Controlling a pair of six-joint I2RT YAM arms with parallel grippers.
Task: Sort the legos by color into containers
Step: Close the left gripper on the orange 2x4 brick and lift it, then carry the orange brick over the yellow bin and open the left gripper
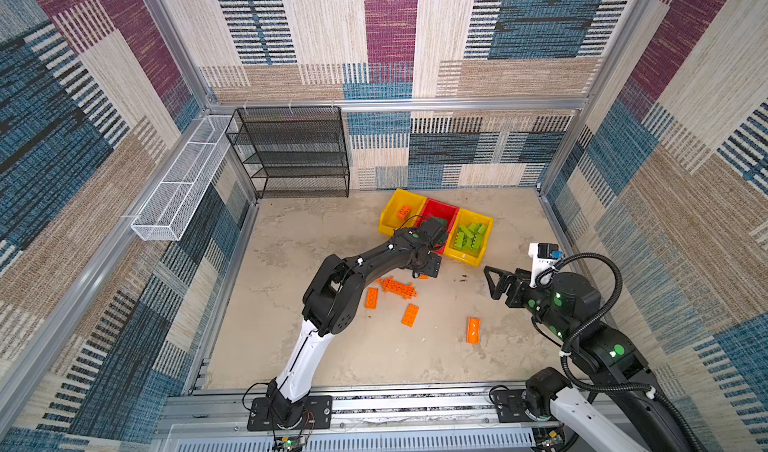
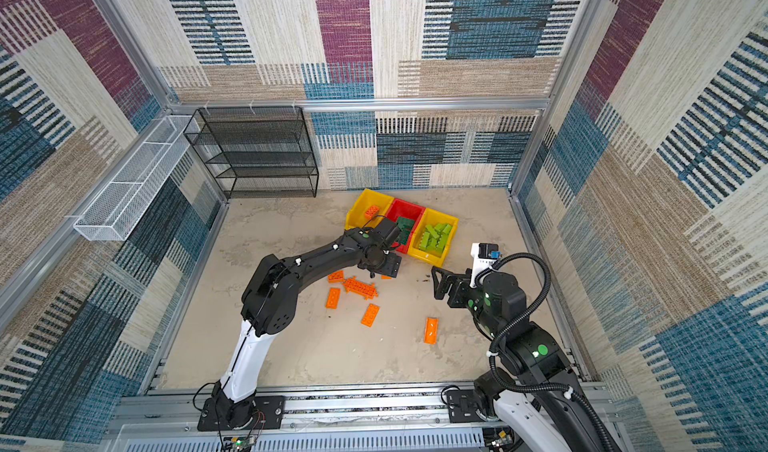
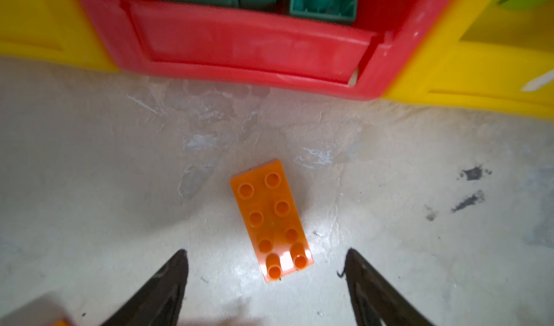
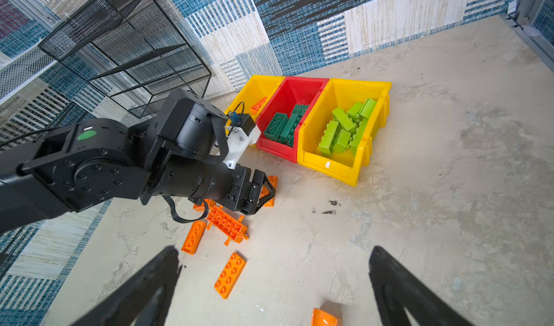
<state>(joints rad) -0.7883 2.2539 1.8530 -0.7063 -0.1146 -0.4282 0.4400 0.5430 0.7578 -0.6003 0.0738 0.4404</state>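
My left gripper hangs open just above the floor. An orange brick lies studs up between and just beyond its fingertips, in front of the red bin. That bin holds dark green bricks. The left yellow bin holds an orange brick, and the right yellow bin holds lime green bricks. Several orange bricks lie loose on the floor. My right gripper is open and empty above the floor to the right of them.
An orange pronged frame piece lies among the loose bricks. A black mesh shelf rack stands at the back wall. A long white wire basket hangs on the left wall. The left arm hides part of the red bin in both top views.
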